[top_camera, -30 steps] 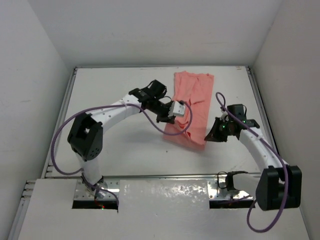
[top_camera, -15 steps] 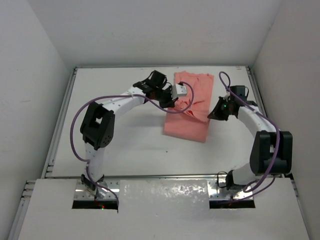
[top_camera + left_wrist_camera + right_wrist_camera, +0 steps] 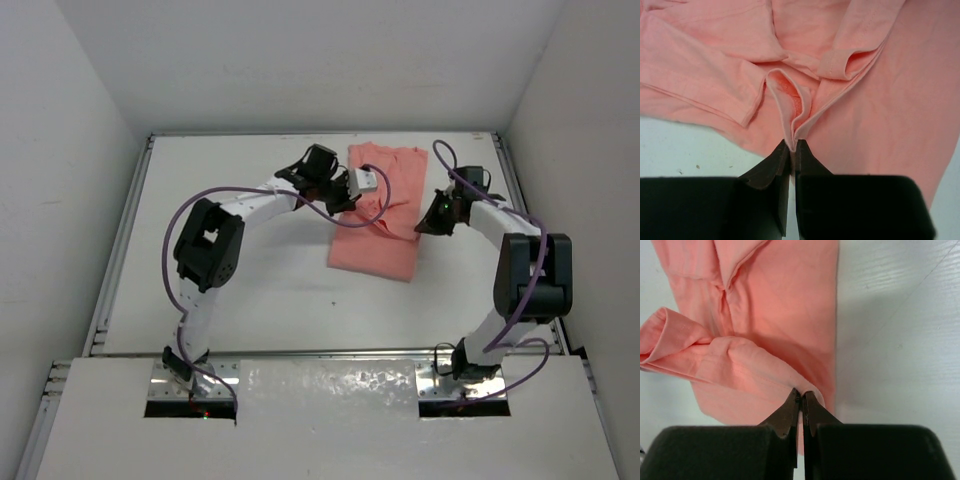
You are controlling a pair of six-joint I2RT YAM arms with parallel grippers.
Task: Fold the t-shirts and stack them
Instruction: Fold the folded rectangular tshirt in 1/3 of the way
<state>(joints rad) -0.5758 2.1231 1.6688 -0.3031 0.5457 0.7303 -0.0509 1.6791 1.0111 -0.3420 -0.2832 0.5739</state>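
Observation:
One salmon-pink t-shirt (image 3: 385, 205) lies partly folded at the back middle of the white table (image 3: 250, 270). My left gripper (image 3: 352, 205) is at the shirt's left edge, shut on a pinched fold of the t-shirt (image 3: 790, 107). At the shirt's right edge my right gripper (image 3: 425, 226) is shut on another bunched edge of the t-shirt (image 3: 740, 360). In the right wrist view the cloth rolls up from the fingertips (image 3: 790, 405) toward the left. The lower hem end lies flat toward me.
White walls enclose the table on three sides, with metal rails (image 3: 118, 250) along the left and right edges. Purple cables (image 3: 250, 192) loop over both arms. Bare tabletop (image 3: 900, 340) lies right of the shirt and in front of it.
Both grippers moved toward the back of the table, carrying the shirt's near edge up and over itself. The shirt's outline is now shorter, and both arms are stretched farther out.

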